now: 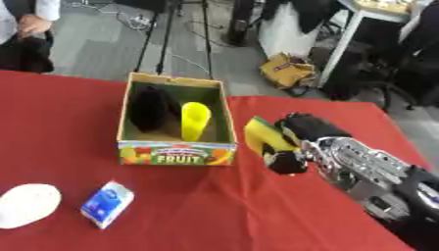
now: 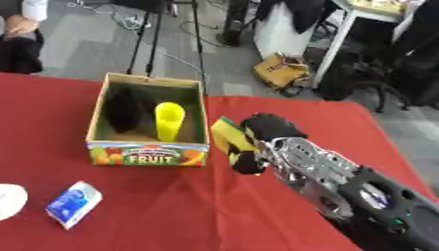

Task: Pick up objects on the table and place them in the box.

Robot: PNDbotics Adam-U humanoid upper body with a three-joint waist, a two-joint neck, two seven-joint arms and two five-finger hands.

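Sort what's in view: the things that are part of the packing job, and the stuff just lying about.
Job: fruit box, yellow cup and black thing inside it, yellow-green block in right hand, blue-white packet, white disc.

Lying about: yellow bag on floor, tripod.

Grey floor [image 1: 103, 54], tripod legs [image 1: 163, 34] (black)
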